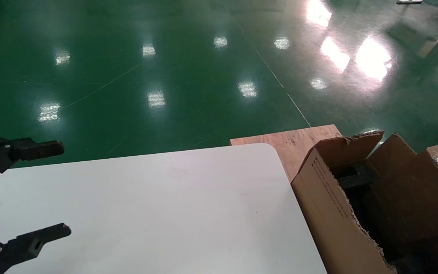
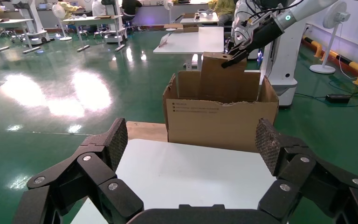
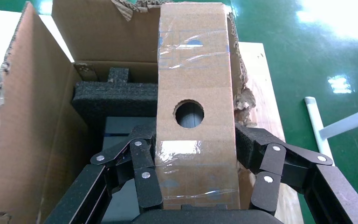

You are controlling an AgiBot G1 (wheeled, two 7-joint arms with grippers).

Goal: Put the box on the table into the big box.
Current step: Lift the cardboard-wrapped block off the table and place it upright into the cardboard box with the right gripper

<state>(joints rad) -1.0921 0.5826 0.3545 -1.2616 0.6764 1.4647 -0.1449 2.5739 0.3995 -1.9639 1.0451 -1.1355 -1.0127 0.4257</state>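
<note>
With the right gripper (image 3: 196,172) jaws clamped on the box (image 3: 193,70) above the big box (image 3: 23,121) for lowering, the left gripper (image 2: 191,149) idles, jaws apart, at the counter's (image 1: 173,205) 9 o'clock.

Two hands, one busy
Right hand (image 3: 196,179) clamps the box (image 3: 193,74); left hand (image 2: 191,144) hangs with fingers (image 2: 114,140) spread wide.

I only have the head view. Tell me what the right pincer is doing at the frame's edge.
Observer: The right wrist view shows the right pincer shut on the box, with one finger on each side of it.
Operator: Report where the box is relative to the big box.
Observer: In the left wrist view the box stands up out of the big box's open top, gripped at its upper end.
</note>
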